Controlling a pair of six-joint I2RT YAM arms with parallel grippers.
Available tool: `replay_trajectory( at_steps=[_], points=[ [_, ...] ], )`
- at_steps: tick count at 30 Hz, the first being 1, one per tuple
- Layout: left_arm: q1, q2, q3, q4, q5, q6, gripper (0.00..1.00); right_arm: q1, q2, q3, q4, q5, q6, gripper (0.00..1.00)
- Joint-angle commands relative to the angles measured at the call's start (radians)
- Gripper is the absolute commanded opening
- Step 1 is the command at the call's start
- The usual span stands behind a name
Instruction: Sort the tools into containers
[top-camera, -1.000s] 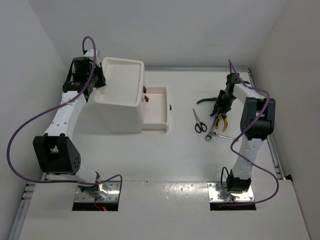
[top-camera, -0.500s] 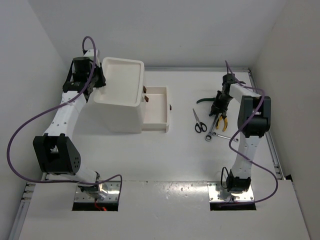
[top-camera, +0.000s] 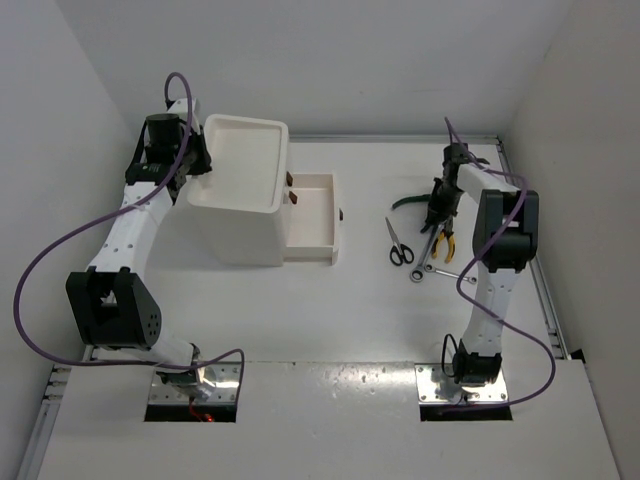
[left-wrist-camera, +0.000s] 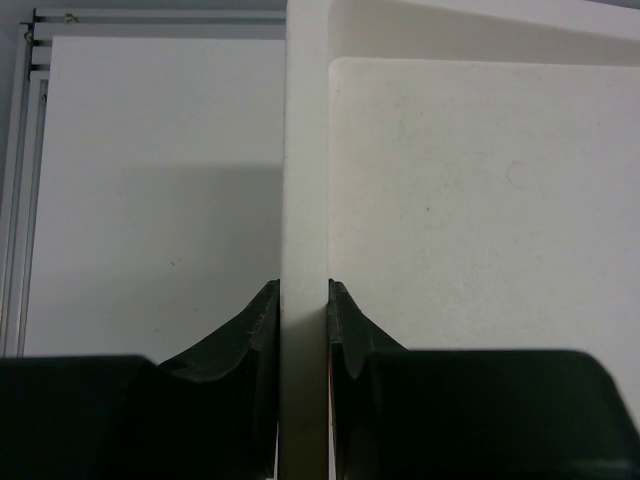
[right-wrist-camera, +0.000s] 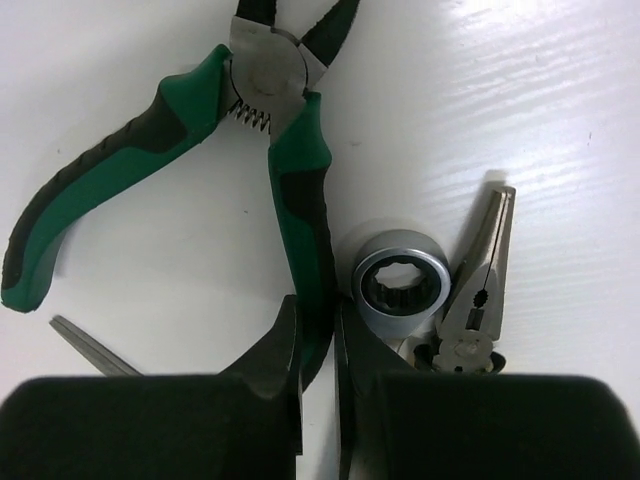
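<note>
From above, my left hand (top-camera: 192, 165) is clenching the left rim of the shallow top tray (top-camera: 245, 160) on the tall white box (top-camera: 240, 235) at upper left. A smooth plastic drawer (top-camera: 310, 212) is jutting open beside it. Right of centre, my right hand (top-camera: 437, 208) is reaching down among the tools on the desk (top-camera: 330, 310): green-handled pliers (top-camera: 407, 203), black-handled scissors (top-camera: 400, 245), yellow-handled pliers (top-camera: 446, 243) and a slim silver wrench (top-camera: 428, 266).

At my left wrist, two dark curved fingers (left-wrist-camera: 255, 335) are squeezing the tray's thin matte rim, mid-frame.

At my right wrist, I am gripping one rubbery green pliers handle at bottom centre. The wrench's shiny toothed ring is lying just beside it, lower right.
</note>
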Motion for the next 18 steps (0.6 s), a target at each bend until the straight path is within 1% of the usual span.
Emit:
replay_trajectory(
  at_steps=[1,5,9,13,15,16,17,18],
  points=[
    [0.015,0.036,-0.030,-0.068,-0.052,-0.030,0.00,0.011,-0.055,-0.020,0.080,0.006,-0.135,0.00],
    [0.015,0.036,-0.030,-0.068,-0.052,-0.030,0.00,0.048,-0.146,-0.030,0.080,0.020,-0.255,0.00],
    [0.015,0.045,-0.030,-0.068,-0.052,-0.030,0.00,0.115,-0.227,0.015,0.048,0.061,-0.325,0.00],
    [0.015,0.045,-0.030,-0.068,-0.052,-0.030,0.00,0.236,-0.292,0.068,0.014,0.122,-0.347,0.00],
    [0.015,0.045,-0.030,-0.068,-0.052,-0.030,0.00,0.290,-0.301,0.113,-0.004,0.158,-0.347,0.00],
    [0.015,0.045,-0.030,-0.068,-0.052,-0.030,0.00,0.340,-0.301,0.136,-0.019,0.188,-0.347,0.00],
    [0.015,0.045,-0.030,-0.068,-0.052,-0.039,0.00,0.364,-0.287,0.179,-0.050,0.189,-0.347,0.00],
    [0.015,0.045,-0.030,-0.068,-0.052,-0.039,0.00,0.385,-0.278,0.203,-0.067,0.201,-0.317,0.00]
  ],
)
